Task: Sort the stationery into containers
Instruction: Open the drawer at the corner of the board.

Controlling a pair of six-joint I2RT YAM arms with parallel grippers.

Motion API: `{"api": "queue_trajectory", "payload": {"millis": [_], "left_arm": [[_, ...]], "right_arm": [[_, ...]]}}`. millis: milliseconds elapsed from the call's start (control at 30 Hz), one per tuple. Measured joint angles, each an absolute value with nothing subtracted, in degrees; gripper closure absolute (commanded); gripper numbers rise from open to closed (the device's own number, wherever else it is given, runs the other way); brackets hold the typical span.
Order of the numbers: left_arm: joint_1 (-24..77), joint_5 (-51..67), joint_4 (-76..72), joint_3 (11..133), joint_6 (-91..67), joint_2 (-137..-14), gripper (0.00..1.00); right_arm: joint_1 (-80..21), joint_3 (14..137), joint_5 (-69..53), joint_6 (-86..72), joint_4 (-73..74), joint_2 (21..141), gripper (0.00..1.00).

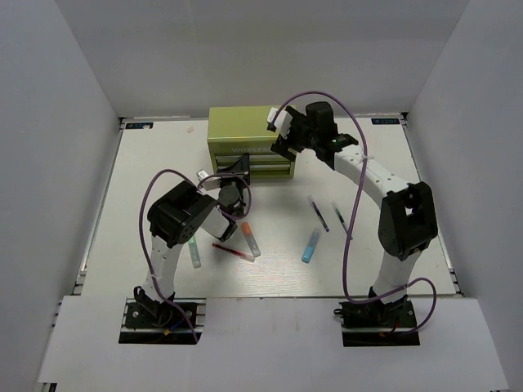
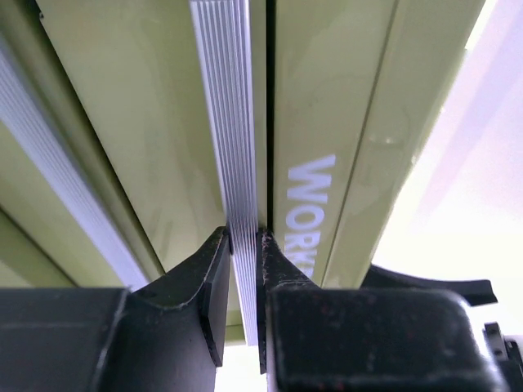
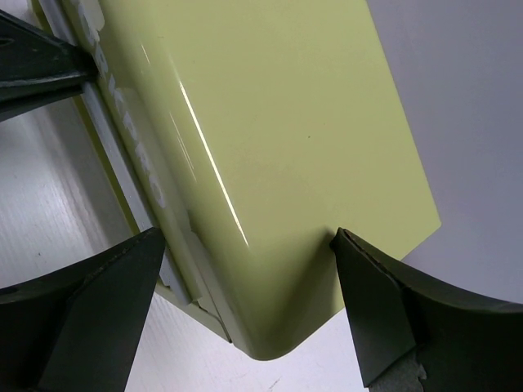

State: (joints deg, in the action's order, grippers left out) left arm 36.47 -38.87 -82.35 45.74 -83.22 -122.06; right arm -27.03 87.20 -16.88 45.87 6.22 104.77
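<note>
Loose pens [image 1: 249, 238] lie on the white table [image 1: 147, 163] before the boxy yellow-green metal cabinet [image 1: 237, 126], insides hidden; left gripper [image 2: 245, 245] pinches its ribbed handle strip [image 2: 225, 98], right gripper [image 3: 248, 237] gapes around its corner.

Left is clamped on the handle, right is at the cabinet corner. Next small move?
Probably pull the left gripper straight back toward its base: it pinches the handle strip, the cabinet looks fully shut, and the open right gripper straddles its corner, seemingly bracing it.
</note>
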Motion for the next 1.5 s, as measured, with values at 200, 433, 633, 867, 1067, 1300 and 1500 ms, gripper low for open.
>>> {"api": "queue_trajectory", "payload": {"millis": [200, 433, 633, 867, 1067, 1300, 1500], "left_arm": [[37.1, -39.6, -82.8, 43.5, -83.3, -120.6, 1.00], [37.4, -39.3, -82.8, 42.4, -83.3, -119.9, 1.00], [38.1, -38.0, -82.7, 38.8, -83.4, -117.3, 1.00], [40.3, -36.3, -82.7, 30.2, -83.5, -111.1, 1.00], [40.6, -35.6, -82.8, 27.3, -83.6, -109.1, 1.00], [40.2, -33.8, -81.2, 27.3, -82.6, -109.3, 0.23], [40.1, -31.2, -78.3, 27.2, -81.9, -109.5, 0.12]], "right_arm": [[-27.0, 87.8, -16.9, 46.7, 6.7, 105.3, 0.10], [-27.0, 88.1, -16.8, 47.0, 6.8, 105.5, 0.10], [-27.0, 89.1, -16.3, 47.0, 7.1, 106.2, 0.10], [-27.1, 89.5, -15.6, 46.7, 7.1, 106.6, 0.10], [-27.1, 89.5, -15.5, 46.6, 7.1, 106.6, 0.10], [-27.1, 89.3, -16.4, 46.7, 7.1, 106.4, 0.10], [-27.0, 84.4, -18.5, 46.8, 7.7, 101.7, 0.10]]}}
